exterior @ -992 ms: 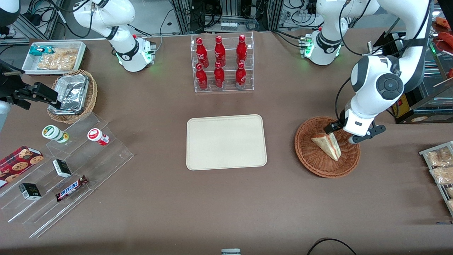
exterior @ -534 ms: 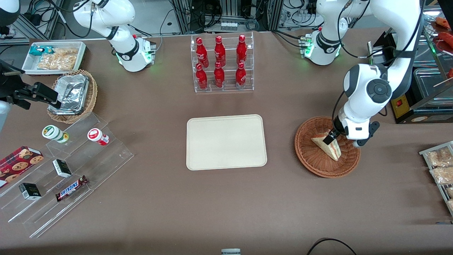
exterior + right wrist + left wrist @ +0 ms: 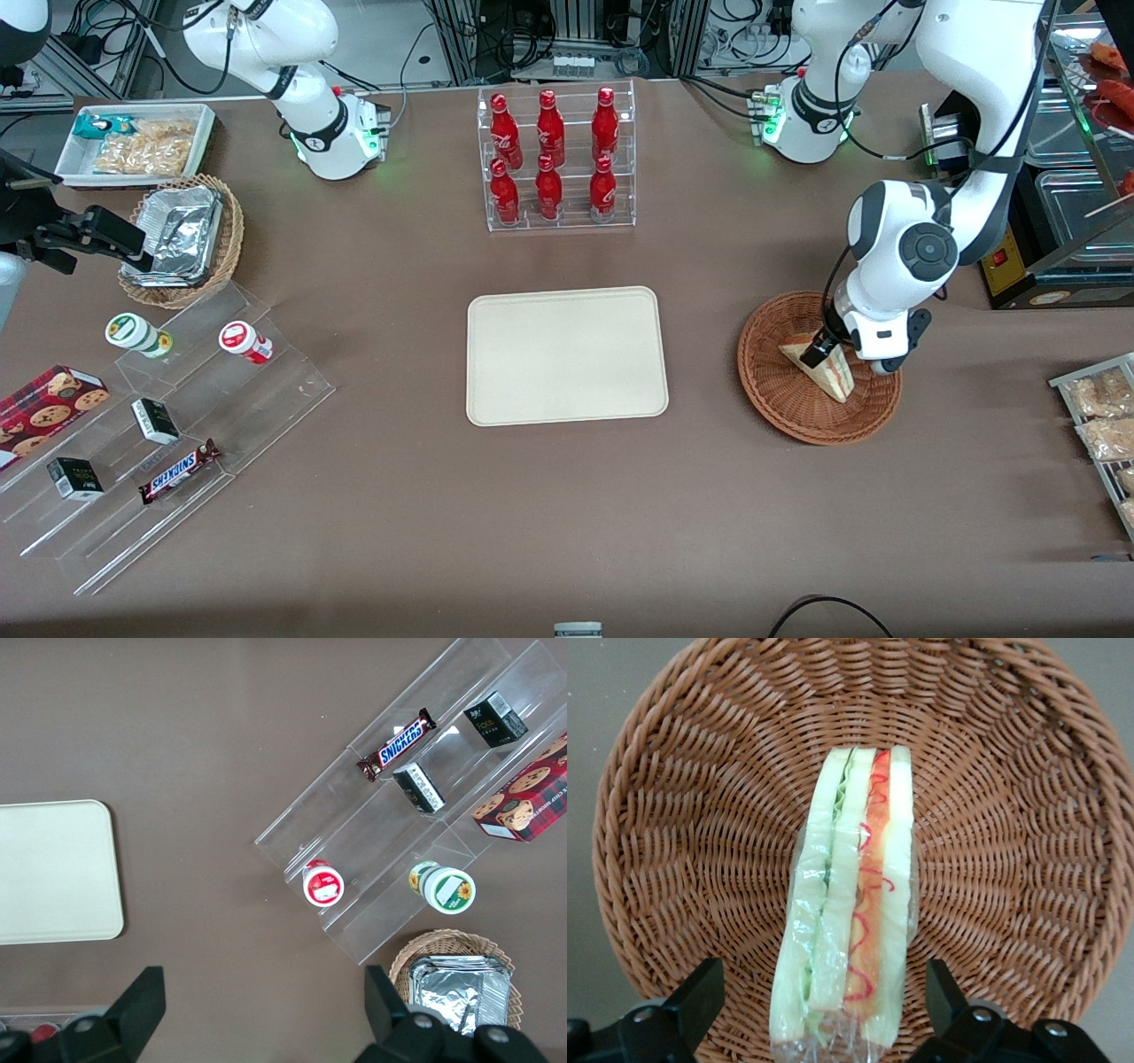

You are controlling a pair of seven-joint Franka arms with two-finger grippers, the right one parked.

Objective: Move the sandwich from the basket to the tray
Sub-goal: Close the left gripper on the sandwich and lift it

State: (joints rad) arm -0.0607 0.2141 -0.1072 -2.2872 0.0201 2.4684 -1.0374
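Brown tabletop carries the tray [image 3: 567, 355], with the basket [image 3: 780, 399] well apart from it toward the working arm's end. Within the basket the sandwich [image 3: 849, 904] is stood on edge. The gripper [image 3: 824, 1014] is lowered over it, its fingers [image 3: 700, 992] spread apart on either flank. The grasp step is judged not yet done; closing, then lifting, is called for next.

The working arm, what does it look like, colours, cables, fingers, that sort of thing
The working arm is glossy white with rounded joints, dark grey round joint caps and black seams. Black cables run along it, and its base glows green. The gripper, over the sandwich in the basket, is open, with two black wedge-shaped fingers on black screwed mounts.
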